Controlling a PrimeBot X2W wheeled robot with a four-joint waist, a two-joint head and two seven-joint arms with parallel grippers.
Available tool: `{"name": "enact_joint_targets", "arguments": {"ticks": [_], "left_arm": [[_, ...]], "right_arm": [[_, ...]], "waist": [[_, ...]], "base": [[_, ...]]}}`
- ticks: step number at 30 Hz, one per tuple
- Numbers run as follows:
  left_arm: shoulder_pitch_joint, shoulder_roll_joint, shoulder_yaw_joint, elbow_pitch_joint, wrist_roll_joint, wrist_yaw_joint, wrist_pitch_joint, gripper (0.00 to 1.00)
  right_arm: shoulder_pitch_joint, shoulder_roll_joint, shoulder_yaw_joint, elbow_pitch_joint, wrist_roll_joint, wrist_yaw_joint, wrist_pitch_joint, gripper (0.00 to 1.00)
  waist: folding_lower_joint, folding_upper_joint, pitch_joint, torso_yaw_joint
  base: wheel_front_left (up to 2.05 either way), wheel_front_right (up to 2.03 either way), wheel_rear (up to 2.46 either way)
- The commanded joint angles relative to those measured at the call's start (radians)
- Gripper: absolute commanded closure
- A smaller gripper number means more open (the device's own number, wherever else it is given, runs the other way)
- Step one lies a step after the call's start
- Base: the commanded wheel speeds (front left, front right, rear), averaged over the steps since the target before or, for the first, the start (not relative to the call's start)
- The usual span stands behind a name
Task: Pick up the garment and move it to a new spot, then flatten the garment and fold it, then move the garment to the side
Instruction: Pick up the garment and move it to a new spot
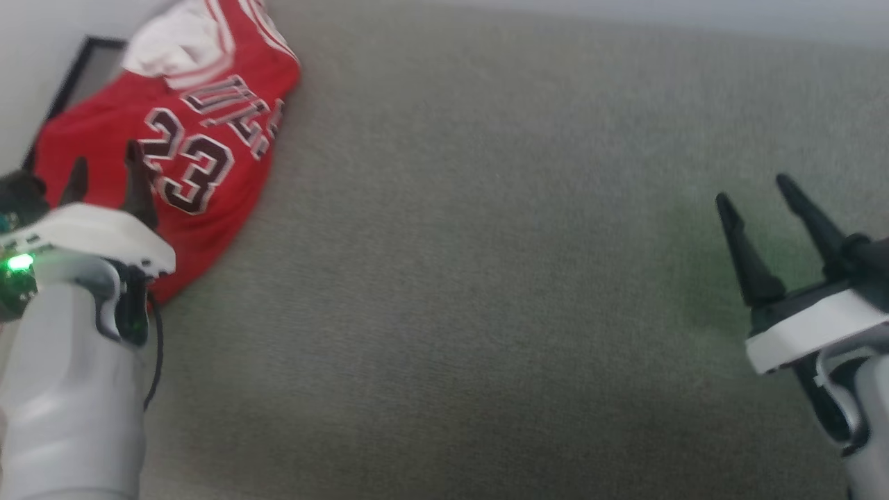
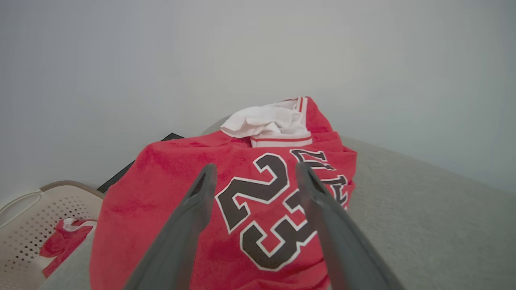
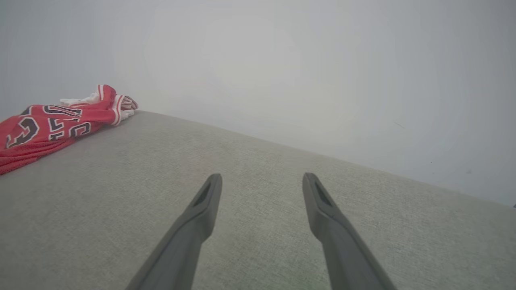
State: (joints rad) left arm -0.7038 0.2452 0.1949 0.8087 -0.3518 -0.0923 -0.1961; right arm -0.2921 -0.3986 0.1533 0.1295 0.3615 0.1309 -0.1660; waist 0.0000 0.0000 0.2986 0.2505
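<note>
Closest to the head camera, at lower left: pale left forearm (image 1: 69, 389), green light (image 1: 19, 262) lit at the wrist, black cable (image 1: 156, 347) looping down its side. Just above, left gripper (image 1: 107, 154) with its two dark fingers spread apart, clamped on nothing, tips poised over the lower red part of the garment (image 1: 173, 153); touching the cloth or just clear of it, cannot tell. From the left wrist, further left and lower down, pale perforated basket (image 2: 36, 217) holding a scrap of red-and-white cloth (image 2: 60, 241). Next to it, garment (image 2: 258, 209) bunched in the far left corner of the grey upholstered surface (image 1: 486, 243), close against the pale wall (image 2: 258, 48), left side draping over the surface's edge toward the basket. Number face up: black, white-outlined "23" plain between the open fingers (image 2: 193, 217), smaller lettering above it creased and only partly legible. White sleeve (image 2: 266, 121) crumpled at the far end, striped trim beside it. Dark frame edge (image 1: 69, 83) peeking out behind the red cloth. Rightward, a wide stretch of grey fabric. At the far right, well apart from the garment, right gripper (image 1: 753, 187), fingers likewise parted, gripping nothing, hovering above the grey surface. From the right wrist, same parted fingers (image 3: 193, 225) over the fabric, garment (image 3: 44, 129) far off at the left edge.
</note>
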Motion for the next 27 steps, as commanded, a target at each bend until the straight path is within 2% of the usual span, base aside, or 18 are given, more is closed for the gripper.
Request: {"name": "enact_joint_targets", "arguments": {"ticks": [1, 6, 10, 15, 17, 23, 27], "left_arm": [[-0.032, 0.003, -0.002, 0.023, -0.002, 0.003, 0.008, 0.0], [-0.152, 0.021, -0.009, 0.162, -0.009, 0.033, 0.087, 0.0], [-0.23, 0.024, -0.012, 0.262, -0.026, 0.034, 0.169, 0.0], [-0.287, 0.025, -0.019, 0.396, -0.042, 0.052, 0.316, 0.0], [-0.295, 0.021, -0.017, 0.442, -0.05, 0.076, 0.389, 0.0], [-0.302, -0.006, -0.021, 0.5, -0.066, 0.106, 0.557, 0.0], [-0.311, -0.021, -0.026, 0.505, -0.073, 0.107, 0.551, 0.0]], "right_arm": [[-0.015, -0.01, -0.005, -0.017, 0.006, 0.0, 0.004, 0.0], [-0.033, -0.043, -0.018, -0.083, 0.007, 0.0, 0.026, 0.0], [-0.033, -0.068, -0.037, -0.128, 0.009, 0.0, 0.045, 0.0], [-0.037, -0.091, -0.046, -0.172, 0.009, 0.0, 0.07, 0.0], [-0.041, -0.098, -0.051, -0.187, 0.008, 0.0, 0.079, 0.0], [-0.045, -0.114, -0.067, -0.233, 0.011, 0.0, 0.104, 0.0], [-0.042, -0.121, -0.078, -0.253, 0.008, 0.0, 0.112, 0.0]], "waist": [[0.0, 0.0, 0.083, -0.044], [0.0, 0.0, 0.169, -0.061], [0.0, 0.0, 0.214, -0.062], [0.0, 0.0, 0.248, -0.068], [0.0, 0.0, 0.258, -0.071], [0.0, 0.0, 0.285, -0.078], [0.0, 0.0, 0.295, -0.079]], "base": [[0.0, 0.0, 0.0], [0.0, 0.0, 0.0], [0.0, 0.0, 0.0], [0.0, 0.0, 0.0], [0.0, 0.0, 0.0], [0.0, 0.0, 0.0], [0.0, 0.0, 0.0]]}}
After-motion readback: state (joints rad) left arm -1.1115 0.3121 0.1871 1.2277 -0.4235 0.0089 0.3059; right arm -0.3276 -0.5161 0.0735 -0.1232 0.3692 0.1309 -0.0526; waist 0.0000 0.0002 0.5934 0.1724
